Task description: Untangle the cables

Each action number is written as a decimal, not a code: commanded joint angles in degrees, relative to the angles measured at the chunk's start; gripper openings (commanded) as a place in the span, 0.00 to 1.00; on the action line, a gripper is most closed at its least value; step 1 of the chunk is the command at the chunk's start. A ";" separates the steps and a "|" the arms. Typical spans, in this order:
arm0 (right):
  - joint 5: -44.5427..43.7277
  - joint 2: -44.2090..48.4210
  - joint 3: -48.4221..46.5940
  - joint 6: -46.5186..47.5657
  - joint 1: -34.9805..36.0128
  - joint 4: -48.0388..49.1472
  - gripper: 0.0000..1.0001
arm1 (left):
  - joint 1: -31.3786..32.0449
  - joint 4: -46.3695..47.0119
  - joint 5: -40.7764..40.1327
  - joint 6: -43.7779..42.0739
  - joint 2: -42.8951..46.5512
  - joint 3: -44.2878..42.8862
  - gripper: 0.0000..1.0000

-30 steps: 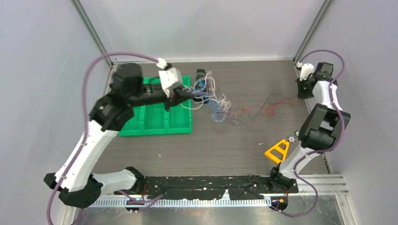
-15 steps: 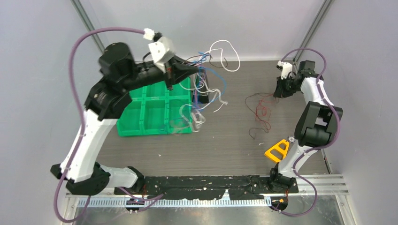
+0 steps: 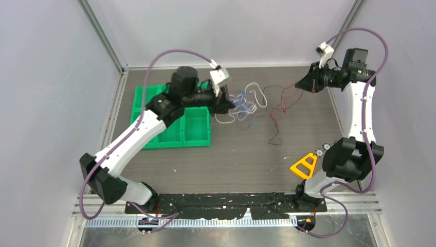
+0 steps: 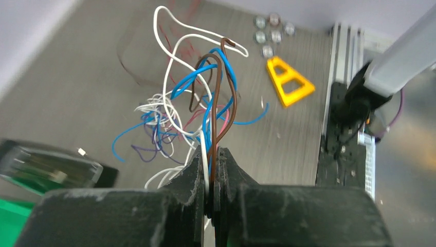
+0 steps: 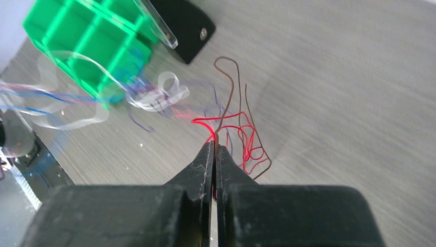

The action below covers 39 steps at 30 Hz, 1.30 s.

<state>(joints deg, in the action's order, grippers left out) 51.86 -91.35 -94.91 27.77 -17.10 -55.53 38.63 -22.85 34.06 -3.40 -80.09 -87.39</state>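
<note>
The gripper (image 5: 214,150) pinches red and brown cables (image 5: 246,141) apart from the tray (image 5: 77,43); blurred white and blue strands lie beside the tray.

even, diffuse white light; shadows faint. right wrist view: cables (image 5: 154,95) beside green tray (image 5: 67,36) smeared by motion blur. left wrist view: left pincer (image 4: 211,157) close to lens, soft-focused.

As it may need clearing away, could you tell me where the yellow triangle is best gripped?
One side bar of the triangle, from straight above: it seems to lie flat and is an open frame, so one finger could drop inside, one outside.
</note>
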 commanded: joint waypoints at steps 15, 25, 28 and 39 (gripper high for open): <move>-8.83 0.27 -3.79 4.85 4.89 -11.60 0.99 | 1.84 4.35 2.20 -5.93 -7.75 4.54 0.00; -27.03 -2.70 9.22 0.29 13.42 4.40 0.99 | 3.79 -10.14 -4.98 -26.01 -12.30 10.32 0.08; -30.91 -7.27 9.34 0.29 14.18 4.72 0.97 | 4.33 -10.84 -9.68 -28.20 -14.18 11.75 0.42; -36.74 -16.71 14.82 8.31 14.64 7.14 0.84 | 3.93 -10.71 -8.95 -29.00 -4.76 13.53 0.83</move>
<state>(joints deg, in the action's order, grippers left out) 15.40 -108.18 -79.42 33.47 -2.85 -50.17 42.87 -34.63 24.40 -30.33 -91.20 -73.91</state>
